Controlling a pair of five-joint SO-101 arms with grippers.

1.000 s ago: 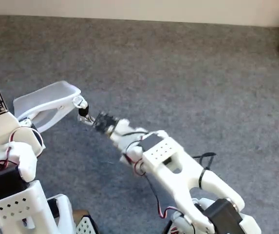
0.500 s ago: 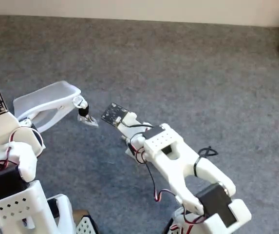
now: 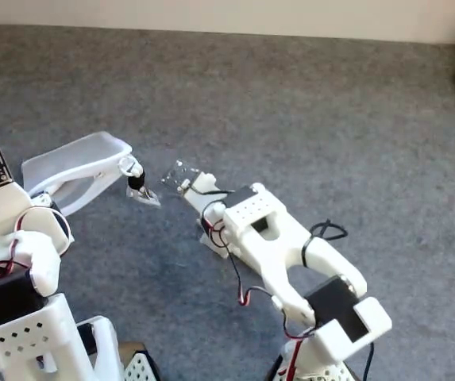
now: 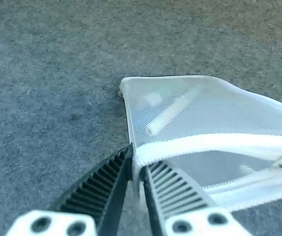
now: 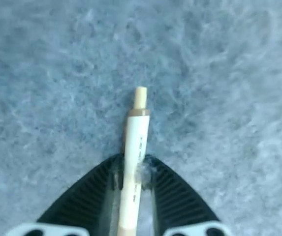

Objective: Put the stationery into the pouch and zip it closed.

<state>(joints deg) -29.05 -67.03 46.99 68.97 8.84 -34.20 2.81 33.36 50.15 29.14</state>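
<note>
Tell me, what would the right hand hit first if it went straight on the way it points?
Probably the grey carpet: the pen in the right hand sticks out ahead, with carpet beyond it, though depth is unclear.

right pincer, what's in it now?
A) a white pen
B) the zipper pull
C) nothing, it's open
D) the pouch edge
A: the right wrist view shows the right pincer shut on a white pen, whose end sticks out over the carpet. The pouch edge is in the left pincer instead.
</note>
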